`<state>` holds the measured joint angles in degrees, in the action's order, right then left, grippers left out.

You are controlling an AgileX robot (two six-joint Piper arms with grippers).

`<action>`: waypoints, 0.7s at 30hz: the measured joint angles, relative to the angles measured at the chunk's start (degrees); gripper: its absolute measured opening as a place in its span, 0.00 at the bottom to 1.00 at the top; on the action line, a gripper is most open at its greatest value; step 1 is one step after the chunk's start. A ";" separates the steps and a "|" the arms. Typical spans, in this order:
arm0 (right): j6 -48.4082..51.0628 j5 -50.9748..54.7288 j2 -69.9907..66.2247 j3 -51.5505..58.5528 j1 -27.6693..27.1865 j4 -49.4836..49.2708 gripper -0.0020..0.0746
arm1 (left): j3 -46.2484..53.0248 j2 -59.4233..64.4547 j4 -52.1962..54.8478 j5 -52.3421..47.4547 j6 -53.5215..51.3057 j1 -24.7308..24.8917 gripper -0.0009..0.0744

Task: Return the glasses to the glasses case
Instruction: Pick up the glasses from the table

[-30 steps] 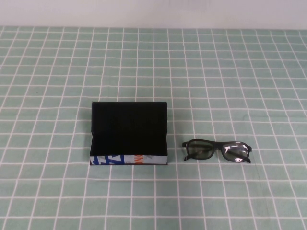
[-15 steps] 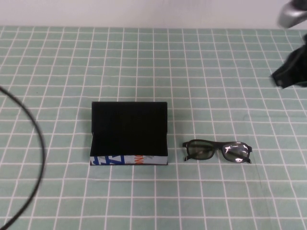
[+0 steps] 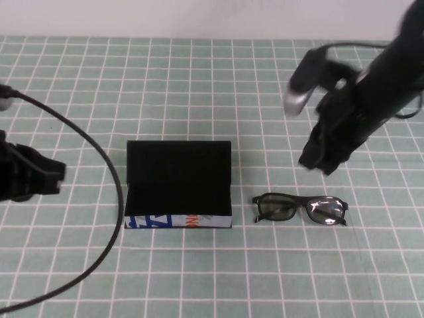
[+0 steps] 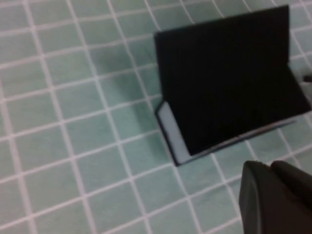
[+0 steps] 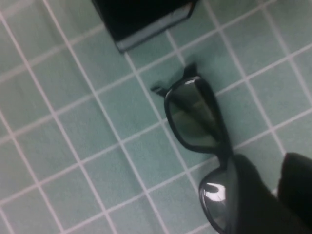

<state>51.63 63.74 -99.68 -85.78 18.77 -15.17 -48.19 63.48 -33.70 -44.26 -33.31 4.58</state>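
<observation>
The glasses case (image 3: 177, 185) stands open at mid-table, its black lid upright and its white printed front facing me. The black glasses (image 3: 300, 209) lie flat on the cloth just right of it, apart from it. My right gripper (image 3: 320, 161) hangs above and slightly behind the glasses, open and empty. In the right wrist view its fingers (image 5: 270, 163) hover over one lens of the glasses (image 5: 197, 117), with a corner of the case (image 5: 141, 19) beyond. My left gripper (image 3: 58, 173) is shut and empty, left of the case. The left wrist view shows it (image 4: 267, 168) near the case (image 4: 229, 83).
A green cloth with a white grid (image 3: 212, 278) covers the table. A black cable (image 3: 112, 199) from the left arm loops over the cloth between the left gripper and the case. A pale wall runs along the far edge.
Both arms have come into view. The right arm swung in from the upper right to above the glasses. The left arm came in from the left edge. The case and glasses have not moved.
</observation>
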 joint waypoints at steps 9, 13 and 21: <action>0.13 -1.19 -7.60 0.00 2.15 5.69 0.37 | -2.32 8.14 -18.95 -11.83 -9.26 -9.66 0.01; 0.17 -3.93 -9.90 0.00 2.15 6.69 0.38 | -2.35 8.91 -20.74 -11.83 -9.40 -10.36 0.01; 0.41 -6.09 -14.28 -0.10 2.15 6.81 0.38 | -2.45 8.91 -20.87 -12.02 -9.66 -10.36 0.01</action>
<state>52.04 57.64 -113.96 -85.87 20.92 -8.36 -50.64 72.39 -54.58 -56.27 -42.97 -5.78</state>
